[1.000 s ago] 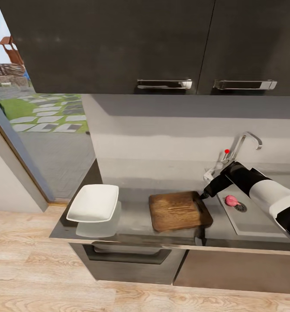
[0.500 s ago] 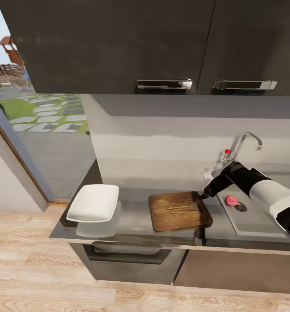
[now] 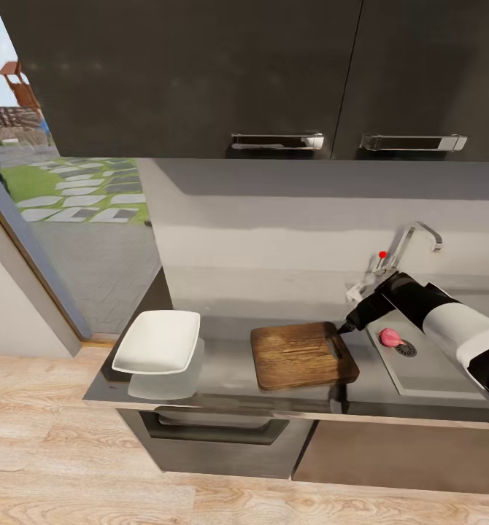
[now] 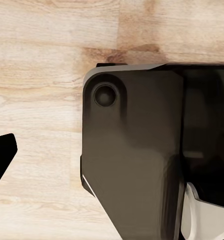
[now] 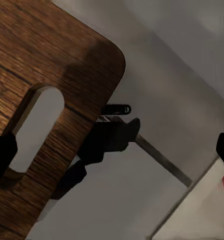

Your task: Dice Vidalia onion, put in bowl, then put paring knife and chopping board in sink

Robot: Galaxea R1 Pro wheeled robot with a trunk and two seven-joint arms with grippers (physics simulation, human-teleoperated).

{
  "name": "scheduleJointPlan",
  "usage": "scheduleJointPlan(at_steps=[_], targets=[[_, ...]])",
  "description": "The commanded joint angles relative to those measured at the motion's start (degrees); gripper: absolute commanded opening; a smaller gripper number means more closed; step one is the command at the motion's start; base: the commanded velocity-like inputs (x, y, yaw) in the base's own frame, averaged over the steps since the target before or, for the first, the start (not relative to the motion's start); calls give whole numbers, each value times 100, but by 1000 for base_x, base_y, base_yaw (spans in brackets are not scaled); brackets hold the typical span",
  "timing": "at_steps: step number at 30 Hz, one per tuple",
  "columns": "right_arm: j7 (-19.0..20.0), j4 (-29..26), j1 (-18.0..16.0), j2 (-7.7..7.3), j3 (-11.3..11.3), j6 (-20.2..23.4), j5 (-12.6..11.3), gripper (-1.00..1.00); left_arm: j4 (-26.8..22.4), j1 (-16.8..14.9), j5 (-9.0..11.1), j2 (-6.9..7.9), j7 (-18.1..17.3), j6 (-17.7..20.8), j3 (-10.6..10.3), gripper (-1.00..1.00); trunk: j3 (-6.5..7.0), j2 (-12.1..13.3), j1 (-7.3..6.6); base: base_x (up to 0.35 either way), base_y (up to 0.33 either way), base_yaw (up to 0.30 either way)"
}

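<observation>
Where chopping board (image 3: 303,355) ends, right tool (image 3: 342,329), grip unclear.

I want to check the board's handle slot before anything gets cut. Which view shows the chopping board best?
The head view: the whole chopping board lies flat on the countertop, between the bowl and the sink. The right wrist view shows one rounded corner and the slot close up. The left wrist view faces wooden floor.

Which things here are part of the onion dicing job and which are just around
Job: Vidalia onion in the sink; chopping board; bowl; countertop; right gripper at the board's far corner.
Just around: faucet; cabinet handles; wooden floor.
</observation>
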Motion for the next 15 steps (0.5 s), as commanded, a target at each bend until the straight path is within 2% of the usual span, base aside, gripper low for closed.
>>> scheduleJointPlan(at_steps=[1,4,5,7,9,12,15], targets=[[-27,-2,1,-5,-21,31,-60,100,-8,1,46,6,49,-11,-46,100,-10,-11,3,0,0,0],[-103,132,10,-8,-29,-40,-535,100,-8,1,46,6,50,-11,-46,100,-10,-11,3,-2,0,0],[-126,253,12,-9,-30,-118,-782,100,-8,1,46,6,48,-11,-46,100,-10,-11,3,-36,0,0],[-248,551,11,-5,-30,-402,-1273,100,-8,1,46,6,48,-11,-46,100,-10,-11,3,-139,0,0],[-497,785,12,2,-31,-771,-1629,100,-8,1,46,6,48,-11,-46,100,-10,-11,3,-246,0,0],[-781,942,22,12,-31,-1126,-1825,100,-8,1,46,6,51,-11,-46,100,-10,-11,3,-290,0,0],[-885,1006,51,23,-31,-1267,-1896,100,-8,1,46,6,51,-11,-46,100,-10,-11,3,-314,0,0]])
